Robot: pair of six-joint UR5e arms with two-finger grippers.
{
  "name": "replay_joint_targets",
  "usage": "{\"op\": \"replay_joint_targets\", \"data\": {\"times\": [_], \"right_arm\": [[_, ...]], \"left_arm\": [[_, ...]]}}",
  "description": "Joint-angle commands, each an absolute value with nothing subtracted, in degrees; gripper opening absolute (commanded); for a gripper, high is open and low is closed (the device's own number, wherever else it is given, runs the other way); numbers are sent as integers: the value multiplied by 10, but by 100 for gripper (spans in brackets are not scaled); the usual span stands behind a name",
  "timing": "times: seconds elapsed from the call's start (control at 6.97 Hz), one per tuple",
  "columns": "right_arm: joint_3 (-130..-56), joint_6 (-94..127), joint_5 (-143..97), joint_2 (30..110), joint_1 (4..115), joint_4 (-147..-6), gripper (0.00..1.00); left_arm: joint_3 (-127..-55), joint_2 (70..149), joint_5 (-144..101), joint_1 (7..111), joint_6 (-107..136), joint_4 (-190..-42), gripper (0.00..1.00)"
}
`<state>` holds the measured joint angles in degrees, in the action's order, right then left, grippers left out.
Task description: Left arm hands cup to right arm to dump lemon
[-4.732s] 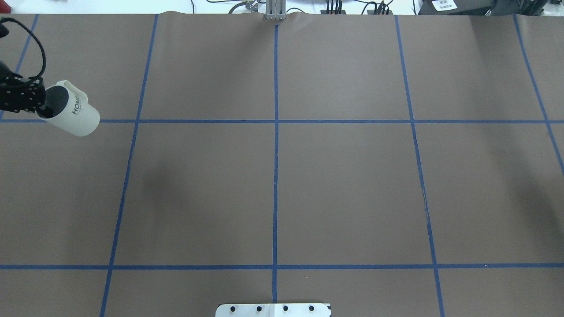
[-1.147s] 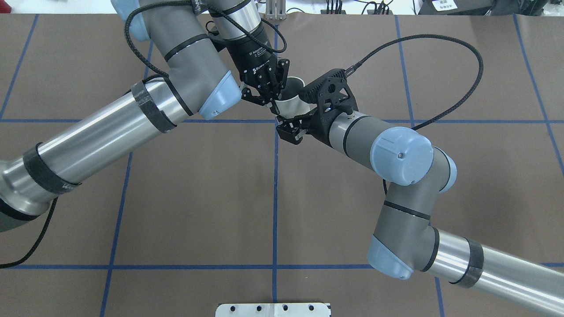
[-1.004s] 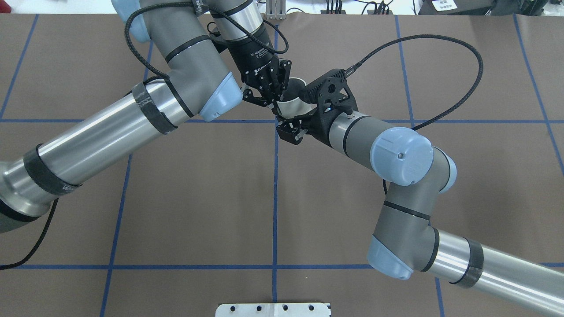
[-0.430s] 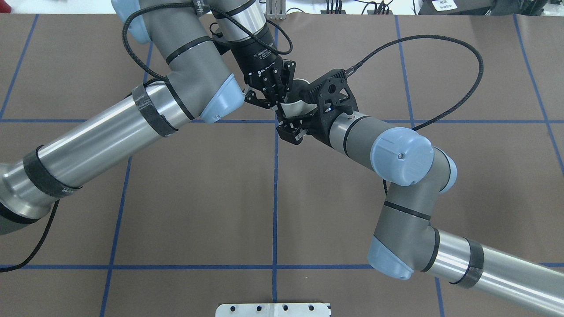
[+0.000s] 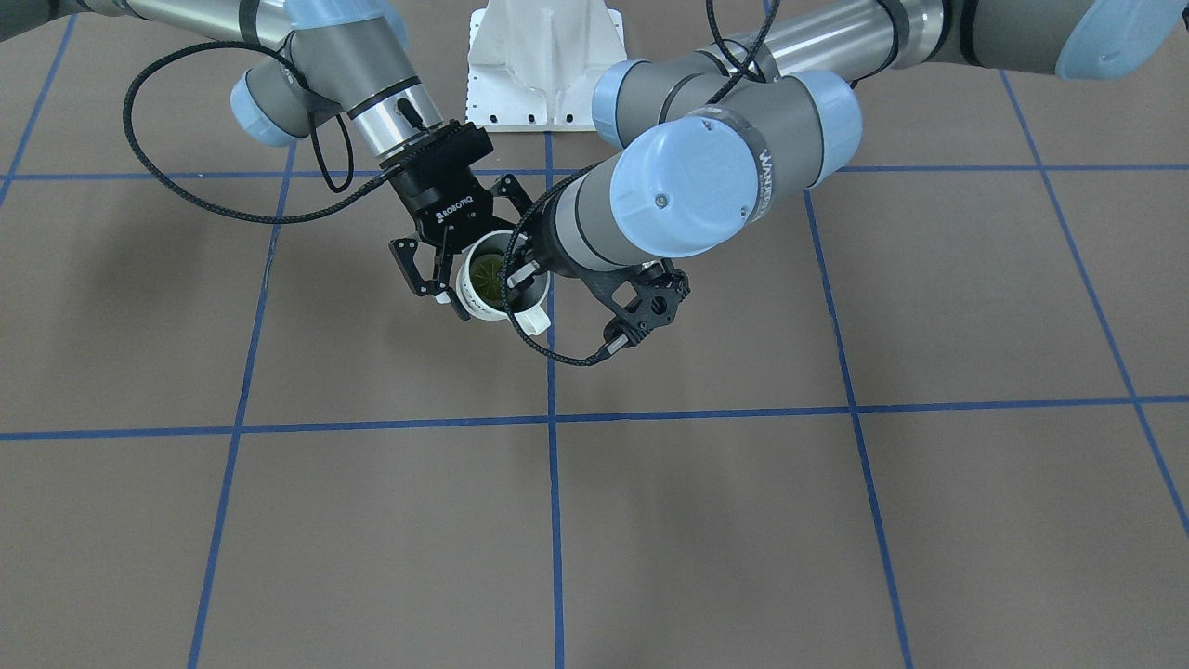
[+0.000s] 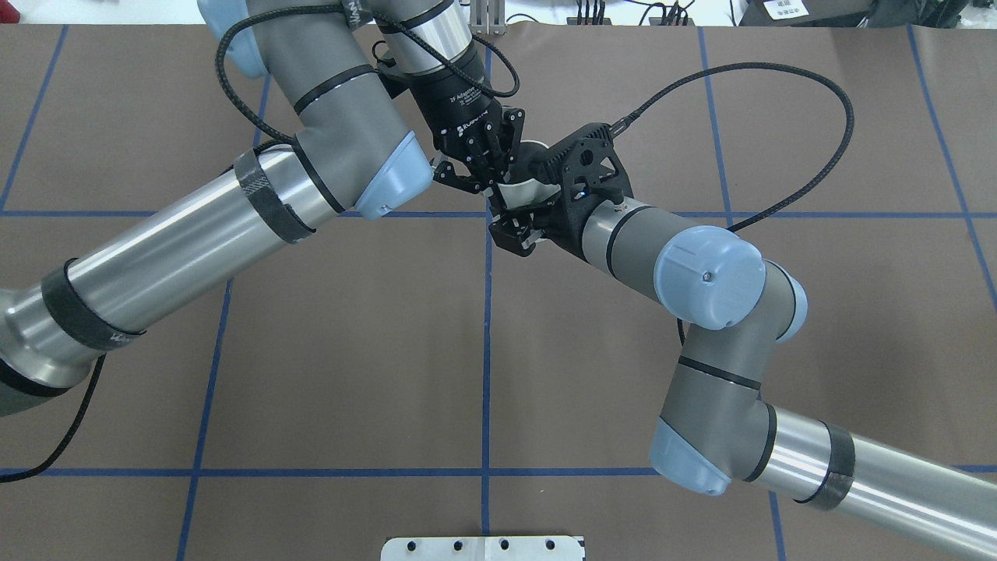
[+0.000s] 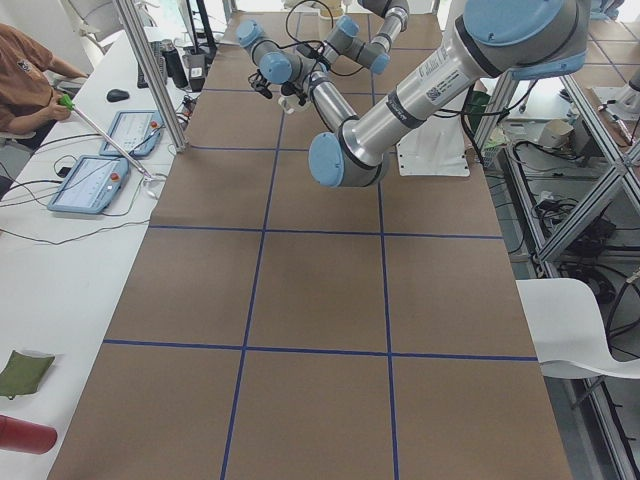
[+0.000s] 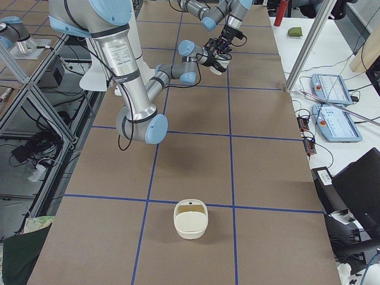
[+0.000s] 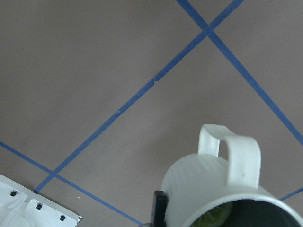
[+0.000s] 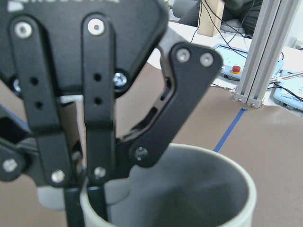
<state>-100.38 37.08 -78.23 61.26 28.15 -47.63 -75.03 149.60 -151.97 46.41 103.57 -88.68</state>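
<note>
One cup [image 5: 479,307], white and smooth with a squared loop handle, hung in the air above the far middle of the table [image 6: 350,327], near a crossing of the blue tape lines [image 6: 487,351]. One lemon [image 5: 484,272], round and yellow-green, lay inside it, showing through the mouth from the front.

The left gripper [image 6: 492,174] pinched the cup's rim, one finger inside the mouth and one outside. The right gripper [image 5: 476,265] stood spread, a finger on either side of the cup's body; whether they touched it could not be told.

From overhead the right wrist's black camera mount [image 6: 580,167] covered most of the cup. From the front the left wrist [image 5: 687,186] hid its own gripper. Two black braided cables [image 6: 787,74] looped off the wrists.

The table was brown and matte. One cream container [image 8: 190,218] with rounded corners sat well apart, toward the table's right end.
</note>
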Motion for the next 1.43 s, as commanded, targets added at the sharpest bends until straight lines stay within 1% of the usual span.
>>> {"op": "replay_joint_targets", "data": {"times": [0.0,0.14,0.29,0.57,0.86,1.0,1.29], "right_arm": [[-1006,386,-782,608,280,-476,24],[-1005,406,-783,610,279,-477,0],[-1005,406,-784,610,279,-478,0],[-1006,405,-786,613,279,-477,0],[-1011,405,-786,617,286,-477,0],[-1023,406,-782,632,295,-478,0],[-1082,406,-782,734,364,-478,0]], "left_arm": [[-752,1495,-1524,464,1035,-887,0],[-752,1492,-1523,465,1026,-913,83],[-751,1485,-1523,467,1034,-970,100],[-751,1484,-1523,476,1034,-974,100],[-751,1483,-1521,508,1026,-975,100],[-751,1483,-1514,529,1025,-975,100],[-751,1471,-1512,554,1024,-975,100]]}}
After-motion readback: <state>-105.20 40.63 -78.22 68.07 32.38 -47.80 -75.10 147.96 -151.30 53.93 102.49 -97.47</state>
